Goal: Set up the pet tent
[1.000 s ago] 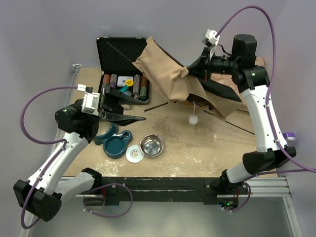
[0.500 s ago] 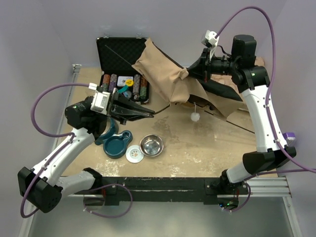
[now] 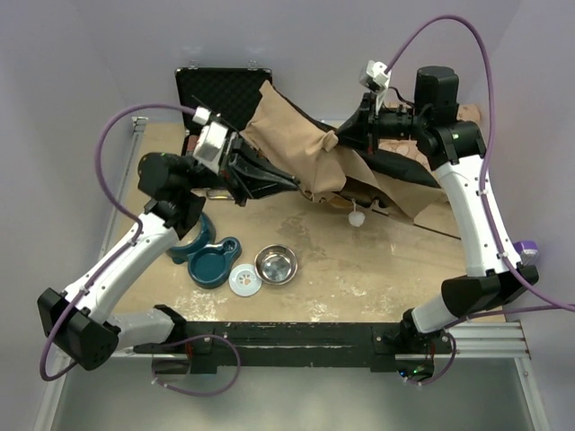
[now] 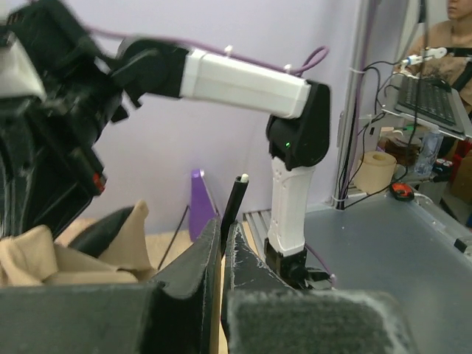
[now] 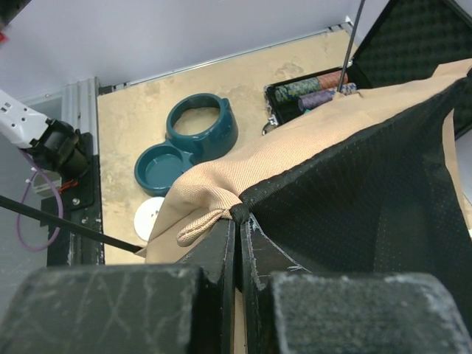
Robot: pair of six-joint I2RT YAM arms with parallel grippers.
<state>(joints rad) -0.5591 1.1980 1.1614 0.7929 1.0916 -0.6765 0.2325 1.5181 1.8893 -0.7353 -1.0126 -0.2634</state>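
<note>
The pet tent (image 3: pixel 287 135) is a slack tan canvas with black lining, draped over the back of the table; its white pom-pom (image 3: pixel 357 218) hangs below it. My right gripper (image 3: pixel 338 140) is shut on the tent's black hem (image 5: pixel 243 212), holding it up; tan canvas (image 5: pixel 295 155) and black lining (image 5: pixel 376 192) spread away from the jaws. My left gripper (image 3: pixel 286 182) is raised beside the tent's left side and is shut on a thin black pole (image 4: pixel 234 200) with a white tip. The left gripper (image 4: pixel 223 234) has its jaws nearly touching around the pole.
An open black case (image 3: pixel 216 90) with poker chips (image 5: pixel 317 88) stands at the back left, partly under the tent. A teal double bowl (image 3: pixel 207 256), a white lid (image 3: pixel 244 281) and a steel bowl (image 3: pixel 276 264) lie at the front.
My left arm has swung up and right, bringing the pole to the tent's left side. My right gripper has shifted slightly left with the hem, and the canvas shifted with it.
</note>
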